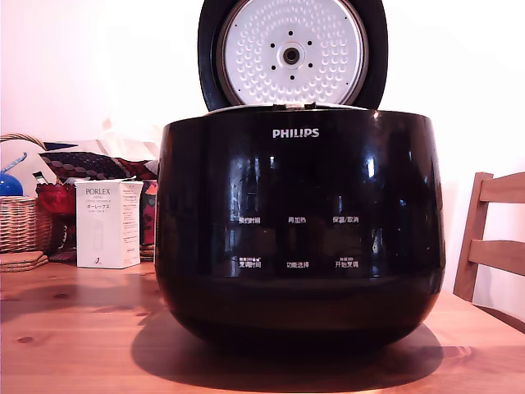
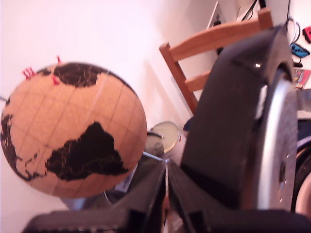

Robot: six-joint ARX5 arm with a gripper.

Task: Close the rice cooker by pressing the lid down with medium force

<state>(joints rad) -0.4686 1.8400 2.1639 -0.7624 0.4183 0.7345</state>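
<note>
Wicker basket (image 1: 20, 222) on the wooden table (image 1: 74, 328) at the exterior view's left, then a white Porlex box (image 1: 108, 223). In the middle stands the black Philips rice cooker (image 1: 299, 238), with its lid (image 1: 262, 57) raised upright and the dimpled metal underside showing. A wooden chair (image 1: 492, 238) is on the right. In the wrist view a cork globe (image 2: 73, 128) hangs behind, and the gripper (image 2: 166, 170), fingers pressed together, sits close beside the lid's black back.

We see a glossy black rice cooker (image 1: 299, 246), a lid (image 1: 262, 57) with dimpled silvery metal underside, a wooden table (image 1: 74, 336), a wicker basket (image 1: 20, 222), a cork-looking globe (image 2: 73, 128).
</note>
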